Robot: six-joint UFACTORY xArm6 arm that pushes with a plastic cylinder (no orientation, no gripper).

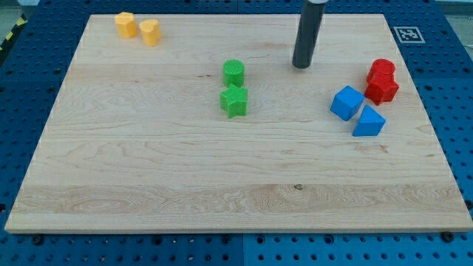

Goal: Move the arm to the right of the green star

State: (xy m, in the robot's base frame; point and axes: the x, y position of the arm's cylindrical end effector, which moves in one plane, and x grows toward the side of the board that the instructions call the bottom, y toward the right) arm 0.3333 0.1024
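The green star (233, 101) lies near the middle of the wooden board (148, 162). A green cylinder (233, 72) stands just above it, almost touching. My tip (301, 66) rests on the board up and to the right of the star, about a hand's width from it and right of the green cylinder. The dark rod rises from the tip out of the view's top.
A blue cube (346, 103) and a blue triangular block (369, 122) sit at the right. Two red blocks (382, 80) stand just above them. Two yellow blocks (137, 28) sit at the top left corner. A marker tag (406, 34) lies off the board's top right.
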